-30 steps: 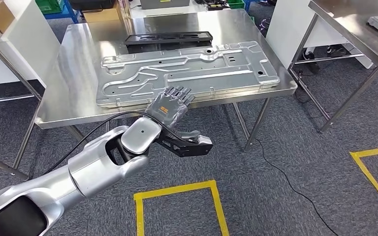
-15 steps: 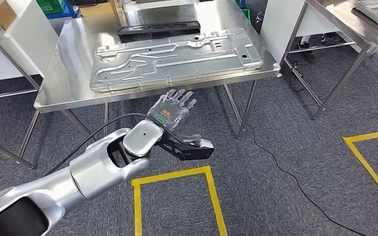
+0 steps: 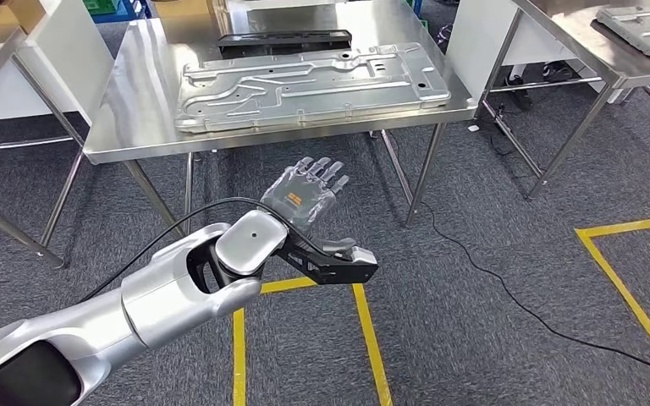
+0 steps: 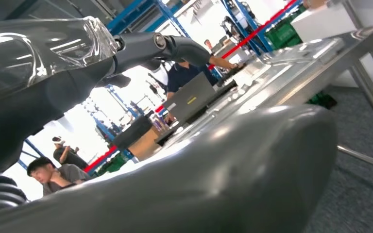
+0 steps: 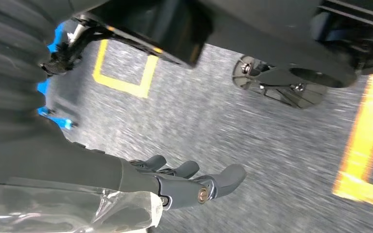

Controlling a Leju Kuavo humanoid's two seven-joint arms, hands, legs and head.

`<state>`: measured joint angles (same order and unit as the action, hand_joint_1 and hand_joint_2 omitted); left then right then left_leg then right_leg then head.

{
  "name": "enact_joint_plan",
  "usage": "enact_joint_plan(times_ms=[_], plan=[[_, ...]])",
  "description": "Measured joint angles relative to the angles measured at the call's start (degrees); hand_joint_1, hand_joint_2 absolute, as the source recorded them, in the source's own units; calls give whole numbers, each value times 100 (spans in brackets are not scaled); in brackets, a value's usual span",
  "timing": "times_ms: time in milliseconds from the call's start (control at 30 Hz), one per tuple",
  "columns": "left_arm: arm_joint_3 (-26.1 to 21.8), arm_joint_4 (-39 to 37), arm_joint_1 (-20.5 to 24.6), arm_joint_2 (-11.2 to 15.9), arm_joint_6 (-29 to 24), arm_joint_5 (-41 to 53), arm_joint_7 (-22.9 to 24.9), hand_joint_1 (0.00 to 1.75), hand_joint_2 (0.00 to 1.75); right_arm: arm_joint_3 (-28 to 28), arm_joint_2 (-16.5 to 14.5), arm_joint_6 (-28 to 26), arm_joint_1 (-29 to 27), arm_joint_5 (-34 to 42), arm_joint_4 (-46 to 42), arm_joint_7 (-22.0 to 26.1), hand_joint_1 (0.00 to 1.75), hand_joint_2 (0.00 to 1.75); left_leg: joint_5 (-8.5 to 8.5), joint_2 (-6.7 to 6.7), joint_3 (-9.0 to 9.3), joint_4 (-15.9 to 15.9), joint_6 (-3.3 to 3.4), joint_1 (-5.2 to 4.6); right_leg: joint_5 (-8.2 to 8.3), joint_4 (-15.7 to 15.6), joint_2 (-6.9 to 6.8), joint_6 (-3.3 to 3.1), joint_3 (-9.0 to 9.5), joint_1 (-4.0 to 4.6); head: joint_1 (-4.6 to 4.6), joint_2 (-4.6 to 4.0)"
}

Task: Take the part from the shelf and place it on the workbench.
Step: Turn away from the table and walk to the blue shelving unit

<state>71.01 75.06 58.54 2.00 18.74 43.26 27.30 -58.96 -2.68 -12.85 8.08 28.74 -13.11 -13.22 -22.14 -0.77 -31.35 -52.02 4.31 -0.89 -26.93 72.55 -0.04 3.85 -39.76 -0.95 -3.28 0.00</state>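
Head view: left hand (image 3: 306, 191), fingers spread, holding nothing, now hangs over grey carpet, clear of the stainless steel workbench (image 3: 127, 127) whose edge it overlapped a second ago. Large stamped silver metal panel part (image 3: 309, 85) lies flat on the workbench ahead of the hand. Placement appears complete; robot backing away. Right hand (image 5: 184, 187), fingers loosely apart, empty.
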Motion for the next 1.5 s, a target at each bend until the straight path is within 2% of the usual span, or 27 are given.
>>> enact_joint_plan(times_ms=[33,67,133,167,233,300,400,433,467,533,600,667,733,800,900,967,1000,1067,1100,1167,1233,1300,1333,1367,1433,1467,1500], plan=[[8,30,-1,6,-1,0,13,0,0,8,5,-9,-28,32,2,6,0,0,44,-8,-77,-28,-22,11,147,-262,-36,21,249,-15,1,0],[11,69,1,15,0,-1,24,0,0,19,4,-13,-58,67,3,15,0,0,72,-17,-147,-74,-47,8,187,-672,-113,53,563,-17,8,0],[9,166,8,45,15,1,39,0,0,47,4,-16,-104,139,7,35,0,0,101,-51,-261,-188,-96,-14,27,-1416,-224,23,1038,-9,19,0],[8,226,11,66,40,-2,49,0,0,63,2,-16,-115,171,7,45,0,0,114,-79,-317,-238,-118,-29,-84,-1601,-221,-26,1119,1,22,0],[14,360,2,109,139,-40,65,0,0,97,4,-17,-136,223,8,58,0,0,112,-130,-406,-320,-164,-27,-151,-1677,-118,-154,1087,-17,14,0],[21,512,-10,153,240,-115,79,0,0,125,5,-15,-171,248,8,54,0,0,-123,-79,-533,-624,-239,-6,-101,-1672,-42,-252,1026,-30,7,0],[46,739,-17,242,351,-204,120,0,0,154,12,10,-201,288,8,34,0,0,-748,6,-958,-1760,-319,28,-11,-1672,77,-326,931,-15,1,0],[61,802,-23,266,385,-220,133,0,0,160,14,19,-208,301,9,29,0,0,-847,9,-1062,-2053,-318,31,12,-1671,120,-332,902,-4,-1,0],[75,858,-28,284,408,-231,142,0,0,164,17,24,-215,310,9,25,0,0,-835,14,-1077,-2149,-301,28,32,-1671,167,-333,877,9,-1,0],[86,954,-32,309,436,-255,147,0,0,172,24,26,-225,314,10,24,0,0,-540,76,-796,-1695,-215,10,64,-1671,268,-332,850,43,-2,0],[92,1072,-12,341,449,-292,152,0,0,193,18,26,-223,319,10,24,0,0,-206,312,-328,-842,-64,-21,89,-1674,357,-316,829,53,1,0],[104,1192,27,387,470,-337,158,0,0,219,7,26,-211,333,10,34,0,0,-114,478,-85,-341,35,-59,128,-1684,439,-262,783,11,-1,-1],[111,1286,52,427,509,-385,164,0,0,238,6,25,-207,353,11,46,0,0,-94,394,-27,-173,47,-77,165,-1707,518,-194,744,-18,-8,-1],[115,1369,69,445,545,-432,169,0,0,250,8,17,-219,366,12,51,0,0,-40,261,44,-25,32,-47,69,-1574,392,-145,660,9,-4,0],[152,1469,95,475,570,-491,195,0,0,265,18,5,-221,377,13,62,0,0,-16,69,76,36,20,-13,-389,-587,116,-76,144,6,9,0],[180,1508,75,505,574,-525,232,0,0,274,32,4,-224,390,13,66,0,0,-25,-66,71,26,11,-5,-455,-128,63,-25,-123,-25,9,0],[185,1526,68,521,572,-533,248,0,0,278,40,4,-228,398,14,67,0,0,-36,-128,69,13,-3,6,-333,-229,38,1,-88,-40,9,0],[186,1573,71,553,572,-553,292,0,0,285,51,2,-231,417,18,68,0,0,-83,-238,65,-55,-68,31,47,-974,-124,52,283,-66,10,0],[185,1602,82,581,583,-571,325,0,0,290,50,0,-226,427,19,68,0,0,-125,-286,53,-113,-111,30,182,-1328,-214,43,466,-66,12,0],[184,1681,101,656,620,-617,406,0,0,301,47,-4,-212,445,19,63,0,0,-188,-371,29,-202,-178,8,265,-1656,-298,-37,624,-49,9,0],[180,1748,107,737,641,-654,476,0,0,305,47,7,-211,457,19,30,0,0,-205,-457,21,-227,-205,11,279,-1645,-177,-149,592,-32,2,0],[165,1805,107,815,635,-685,533,0,0,305,48,30,-224,465,20,-11,0,0,-353,-360,-39,-401,-260,51,315,-1651,-81,-224,565,-35,-2,0],[155,1835,107,855,631,-699,554,0,0,305,48,39,-226,466,20,-27,0,0,-529,-251,-141,-656,-295,71,335,-1655,-34,-259,548,-41,-4,0],[144,1864,103,898,628,-712,569,0,0,305,49,46,-226,467,21,-36,0,0,-755,-124,-296,-1035,-327,85,353,-1655,17,-285,527,-41,-7,0],[137,1914,71,978,626,-726,589,0,0,305,50,55,-224,466,21,-50,0,0,-1122,-7,-633,-1832,-349,92,384,-1654,141,-317,484,-34,-10,-1],[137,1939,46,1012,625,-732,602,0,0,305,50,58,-226,466,21,-54,0,0,-1165,11,-709,-2019,-340,91,401,-1654,211,-323,465,-29,-11,-1],[137,1968,27,1042,622,-736,616,0,0,305,50,55,-229,467,22,-56,0,0,-1091,28,-672,-1961,-315,87,418,-1654,284,-323,451,-21,-12,-1]])
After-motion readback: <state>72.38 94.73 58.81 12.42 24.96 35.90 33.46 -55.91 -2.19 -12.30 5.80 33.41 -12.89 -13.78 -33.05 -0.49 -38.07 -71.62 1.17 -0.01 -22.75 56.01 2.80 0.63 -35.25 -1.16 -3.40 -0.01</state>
